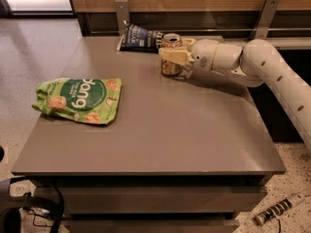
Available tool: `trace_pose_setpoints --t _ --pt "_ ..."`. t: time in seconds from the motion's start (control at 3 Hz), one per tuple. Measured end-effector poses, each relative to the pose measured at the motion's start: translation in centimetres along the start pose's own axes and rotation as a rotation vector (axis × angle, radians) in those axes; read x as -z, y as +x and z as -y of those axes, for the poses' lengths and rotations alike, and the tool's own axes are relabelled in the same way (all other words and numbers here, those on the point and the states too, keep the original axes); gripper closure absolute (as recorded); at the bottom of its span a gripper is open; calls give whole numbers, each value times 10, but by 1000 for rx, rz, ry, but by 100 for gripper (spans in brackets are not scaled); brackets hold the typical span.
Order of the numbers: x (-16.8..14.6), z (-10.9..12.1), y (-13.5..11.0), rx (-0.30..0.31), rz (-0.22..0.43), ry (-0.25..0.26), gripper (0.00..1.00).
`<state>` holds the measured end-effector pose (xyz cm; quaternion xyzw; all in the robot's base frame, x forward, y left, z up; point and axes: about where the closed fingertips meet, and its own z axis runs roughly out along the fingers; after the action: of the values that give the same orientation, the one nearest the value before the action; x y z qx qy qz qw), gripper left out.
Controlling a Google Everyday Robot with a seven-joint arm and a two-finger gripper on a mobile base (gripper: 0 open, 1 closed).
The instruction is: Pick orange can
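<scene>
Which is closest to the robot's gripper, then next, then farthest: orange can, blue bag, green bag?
1. Orange can, at the gripper, far side.
2. Blue bag, just left, back edge.
3. Green bag, far left, nearer front.

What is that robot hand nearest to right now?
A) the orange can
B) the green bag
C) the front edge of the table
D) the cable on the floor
A: the gripper is right at the orange can, at the back of the table beside the blue bag, far from the green bag.
</scene>
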<state>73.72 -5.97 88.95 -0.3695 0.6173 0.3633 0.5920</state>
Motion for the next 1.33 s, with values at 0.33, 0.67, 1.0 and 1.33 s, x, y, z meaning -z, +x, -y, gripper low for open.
trace_pose_setpoints --t 0.33,0.67,1.0,1.33 --pt "-3 -2 0 0 0 -6 100" --pt "-3 -2 0 0 0 -6 100" --pt "-1 -4 -18 19 2 7 100" --pt "10 -5 -53 62 2 51 100"
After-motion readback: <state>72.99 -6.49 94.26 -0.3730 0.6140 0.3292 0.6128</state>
